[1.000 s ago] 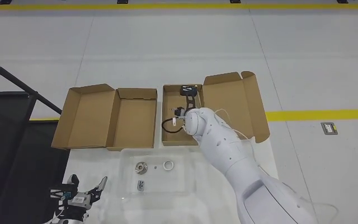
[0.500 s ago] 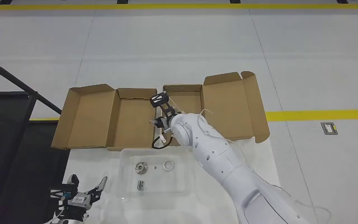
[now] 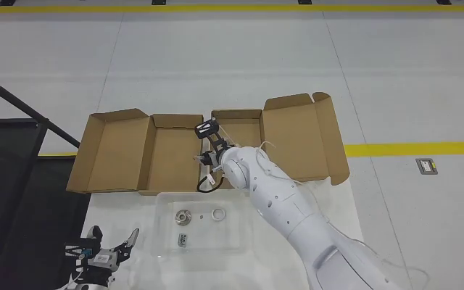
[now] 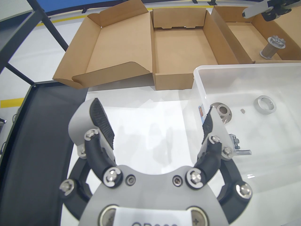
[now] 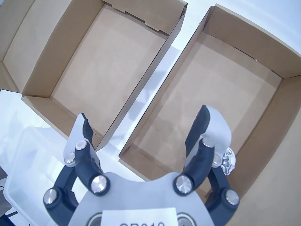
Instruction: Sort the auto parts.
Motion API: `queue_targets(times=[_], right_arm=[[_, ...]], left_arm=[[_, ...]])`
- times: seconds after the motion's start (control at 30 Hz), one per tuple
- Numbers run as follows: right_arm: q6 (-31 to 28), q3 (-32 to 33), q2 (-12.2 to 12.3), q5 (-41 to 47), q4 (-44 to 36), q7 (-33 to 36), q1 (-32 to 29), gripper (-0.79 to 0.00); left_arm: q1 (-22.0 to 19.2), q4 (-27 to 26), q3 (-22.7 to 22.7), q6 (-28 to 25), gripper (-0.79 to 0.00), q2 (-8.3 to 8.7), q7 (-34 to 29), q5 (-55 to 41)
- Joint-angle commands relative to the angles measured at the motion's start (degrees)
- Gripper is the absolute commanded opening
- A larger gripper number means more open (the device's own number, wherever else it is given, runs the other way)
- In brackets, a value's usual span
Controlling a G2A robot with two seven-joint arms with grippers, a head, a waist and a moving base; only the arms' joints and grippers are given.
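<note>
With the filter standing in the right-hand box behind the tub, the right gripper, fingers spread and empty, has swung back toward the tub's ring, collar and bracket; the left gripper waits, fingers spread, beside the tub.

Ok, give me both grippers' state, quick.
Left gripper: open, holding nothing.
Right gripper: open, holding nothing.
</note>
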Motion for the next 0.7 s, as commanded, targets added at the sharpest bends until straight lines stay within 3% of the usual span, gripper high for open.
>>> queue_targets(times=[0.0, 0.2, 0.5, 0.67], right_arm=[[-0.4, -0.7, -0.1, -1.6, -2.2, -0.5, -1.0, 0.0], [-4.8, -3.1, 0.9, -8.2, -15.9, 2.9, -5.9, 0.0], [-5.9, -3.9, 5.1, -21.6, -39.9, 24.6, -17.5, 0.0], [-5.2, -3.4, 6.7, -26.5, -47.4, 35.1, -23.3, 0.0]], left_arm=[[0.0, 0.0, 0.0, 0.0, 0.0, 0.0, 0.0, 0.0], [0.0, 0.0, 0.0, 0.0, 0.0, 0.0, 0.0, 0.0], [0.0, 0.0, 0.0, 0.0, 0.0, 0.0, 0.0, 0.0], [0.0, 0.0, 0.0, 0.0, 0.0, 0.0, 0.0, 0.0]])
